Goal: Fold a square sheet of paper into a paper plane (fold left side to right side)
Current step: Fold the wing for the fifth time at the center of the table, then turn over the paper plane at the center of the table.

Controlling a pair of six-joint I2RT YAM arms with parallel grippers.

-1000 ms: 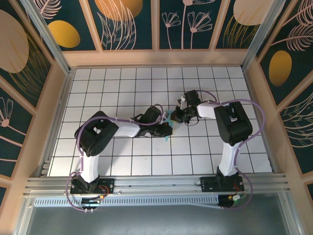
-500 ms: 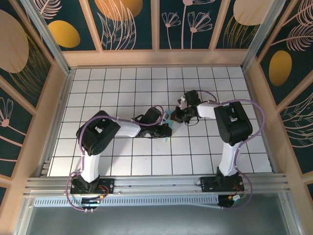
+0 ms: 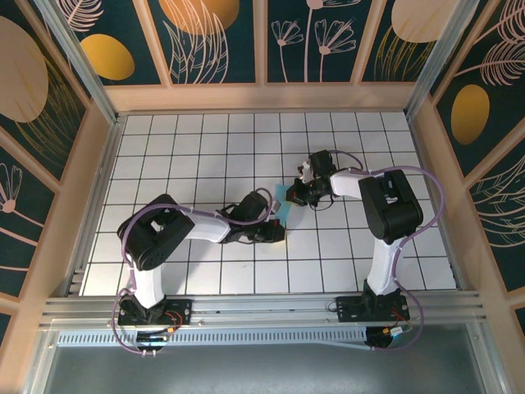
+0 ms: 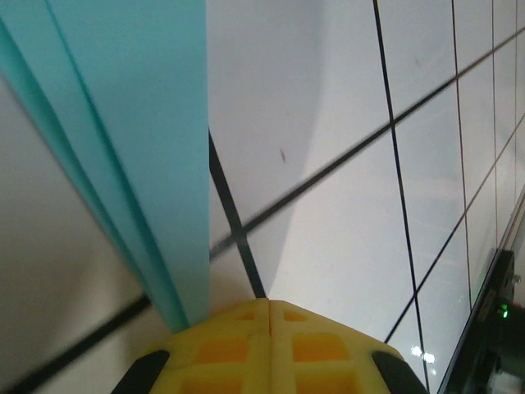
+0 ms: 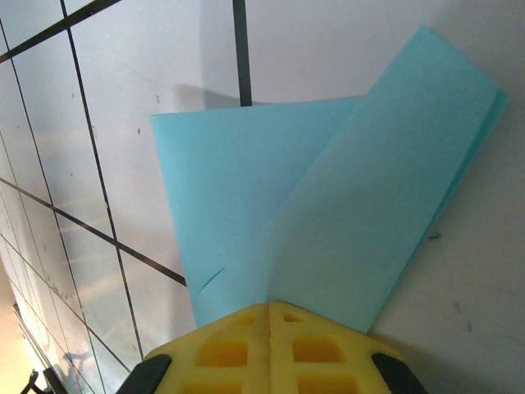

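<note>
Right gripper (image 5: 269, 307), closed, tip on the folded sheet of paper (image 5: 328, 213); left gripper (image 4: 269, 304), closed, just beside its edge.

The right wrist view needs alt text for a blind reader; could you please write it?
A folded sheet of thin light cyan-blue paper lies on a white table with black grid lines, one long flap crossing diagonally over a wider layer. The right gripper, yellow fingers shut, meets the paper's near edge at bottom centre.

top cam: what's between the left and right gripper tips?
The folded cyan paper. In the top view it bridges the short stretch from the left gripper to the right gripper, lying on white grid tiles.
</note>
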